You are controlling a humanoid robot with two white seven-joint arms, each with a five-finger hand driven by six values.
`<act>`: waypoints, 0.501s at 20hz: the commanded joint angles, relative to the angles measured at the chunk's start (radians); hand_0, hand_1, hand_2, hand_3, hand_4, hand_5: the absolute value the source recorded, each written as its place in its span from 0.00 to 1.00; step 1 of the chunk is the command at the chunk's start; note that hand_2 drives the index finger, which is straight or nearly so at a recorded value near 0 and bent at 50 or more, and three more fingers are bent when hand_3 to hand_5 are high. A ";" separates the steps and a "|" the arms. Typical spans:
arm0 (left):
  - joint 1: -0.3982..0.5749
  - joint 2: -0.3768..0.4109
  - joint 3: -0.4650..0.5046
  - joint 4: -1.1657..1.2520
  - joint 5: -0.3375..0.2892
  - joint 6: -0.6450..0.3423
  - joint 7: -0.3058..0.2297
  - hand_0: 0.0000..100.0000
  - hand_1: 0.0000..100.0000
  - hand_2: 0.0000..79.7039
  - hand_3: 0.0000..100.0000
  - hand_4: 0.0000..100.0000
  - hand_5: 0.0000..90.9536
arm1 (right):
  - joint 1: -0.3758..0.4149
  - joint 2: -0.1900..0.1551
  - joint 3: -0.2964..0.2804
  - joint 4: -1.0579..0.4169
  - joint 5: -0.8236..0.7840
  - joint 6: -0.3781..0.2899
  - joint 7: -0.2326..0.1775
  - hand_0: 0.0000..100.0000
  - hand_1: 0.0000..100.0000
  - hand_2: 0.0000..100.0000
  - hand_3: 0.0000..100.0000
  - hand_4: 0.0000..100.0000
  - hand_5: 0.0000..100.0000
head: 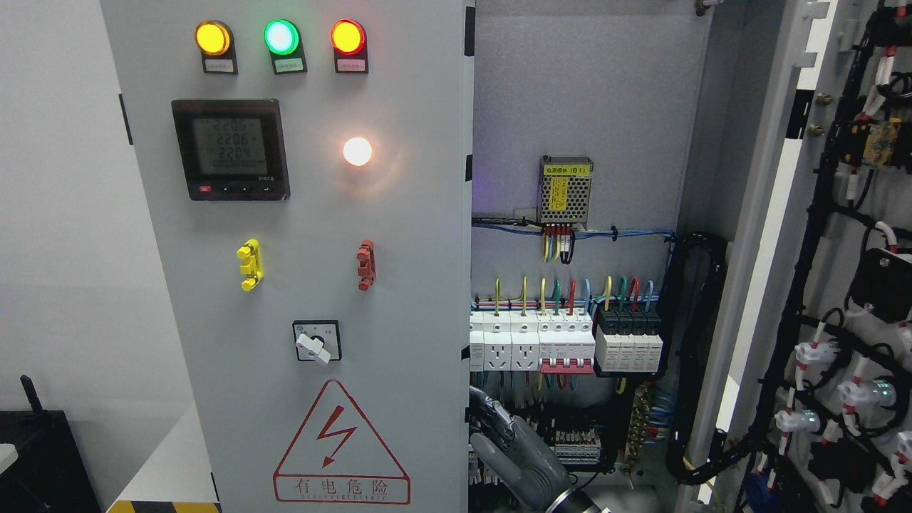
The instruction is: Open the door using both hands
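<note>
The grey cabinet's left door point(399, 214) stands closed or nearly so, carrying four indicator lamps, a meter point(231, 149), a rotary switch point(315, 343) and a red warning triangle. The right door point(769, 235) is swung wide open to the right, its inner side with black wiring facing me. Only my right hand point(499, 438) shows, grey and dark. It rises from the bottom edge just right of the middle and sits against the lower right edge of the left door, in front of the cabinet's interior. My left arm is out of view.
Inside the cabinet are a power supply point(566, 189), a row of breakers and sockets point(563, 342) and coloured wires. Thick black cable bundles point(702, 356) hang by the right door's hinge. A black box point(35, 456) stands at the lower left by a white wall.
</note>
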 commanded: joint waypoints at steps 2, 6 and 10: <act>0.000 0.000 0.000 0.000 0.000 0.000 0.000 0.12 0.39 0.00 0.00 0.00 0.00 | -0.026 0.003 0.004 0.023 -0.078 0.035 0.003 0.12 0.39 0.00 0.00 0.00 0.00; 0.000 0.000 0.000 0.000 0.000 0.000 0.000 0.12 0.39 0.00 0.00 0.00 0.00 | -0.026 -0.008 0.006 0.023 -0.078 0.037 0.018 0.12 0.39 0.00 0.00 0.00 0.00; 0.000 0.000 0.000 0.000 0.000 0.000 0.000 0.12 0.39 0.00 0.00 0.00 0.00 | -0.032 -0.009 0.006 0.024 -0.078 0.037 0.040 0.12 0.39 0.00 0.00 0.00 0.00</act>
